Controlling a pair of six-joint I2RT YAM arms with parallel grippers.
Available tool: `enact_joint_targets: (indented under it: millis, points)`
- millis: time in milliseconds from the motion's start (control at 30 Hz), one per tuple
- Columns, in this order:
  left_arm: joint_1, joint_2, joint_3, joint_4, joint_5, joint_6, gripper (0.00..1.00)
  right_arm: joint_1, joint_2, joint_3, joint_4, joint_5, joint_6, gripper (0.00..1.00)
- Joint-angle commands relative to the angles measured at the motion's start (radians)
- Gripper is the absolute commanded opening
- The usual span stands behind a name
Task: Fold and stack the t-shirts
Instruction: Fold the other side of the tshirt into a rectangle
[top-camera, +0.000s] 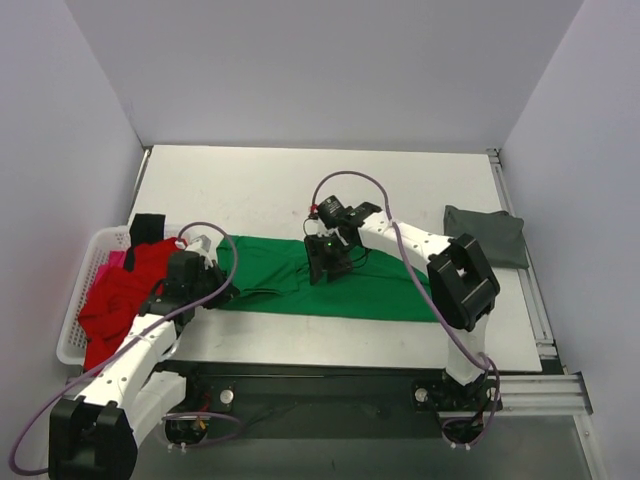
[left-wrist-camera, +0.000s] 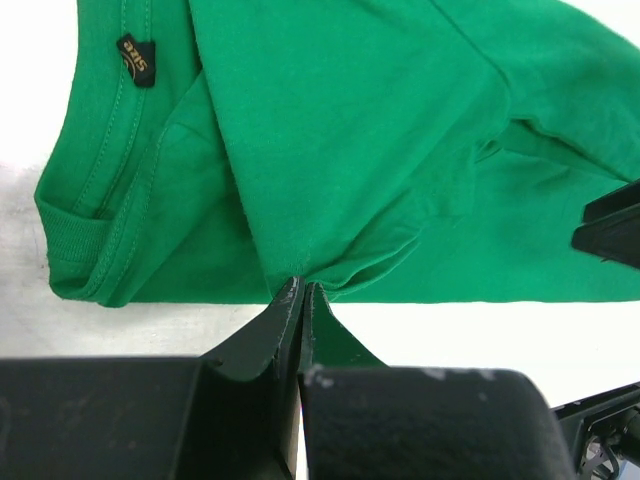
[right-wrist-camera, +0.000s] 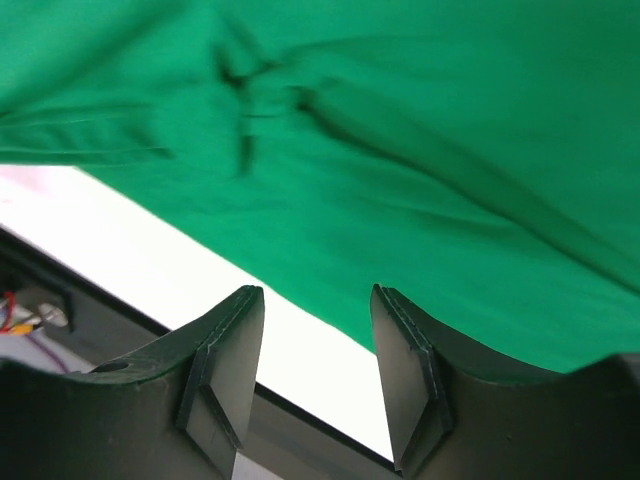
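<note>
A bright green t-shirt (top-camera: 340, 285) lies spread across the near middle of the table. My left gripper (top-camera: 218, 291) is at its left end, and the left wrist view shows that gripper (left-wrist-camera: 300, 287) shut on a pinch of the green t-shirt (left-wrist-camera: 330, 130) at its hem, near the collar. My right gripper (top-camera: 328, 262) hovers over the shirt's middle. In the right wrist view it (right-wrist-camera: 318, 300) stands open with only bare table between its fingers, the green cloth (right-wrist-camera: 400, 150) just beyond. A folded dark grey t-shirt (top-camera: 487, 235) lies at the right.
A white lattice basket (top-camera: 72, 325) stands at the left edge and holds a red t-shirt (top-camera: 120, 300), a pink one (top-camera: 108, 262) and a black one (top-camera: 148, 228). Grey walls close in the back and both sides. The table's near edge runs just below the green shirt.
</note>
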Motion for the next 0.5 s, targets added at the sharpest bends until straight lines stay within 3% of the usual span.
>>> enact_joint_targets:
  millis: [0, 467]
  points:
    - [0.005, 0.016, 0.008, -0.005, 0.015, 0.004, 0.00, 0.041, 0.043, 0.048, 0.022, -0.089, 0.047, 0.46]
    - [0.005, 0.033, 0.006, -0.003, 0.012, 0.010, 0.00, 0.102, 0.181, 0.138, 0.071, -0.058, 0.058, 0.39]
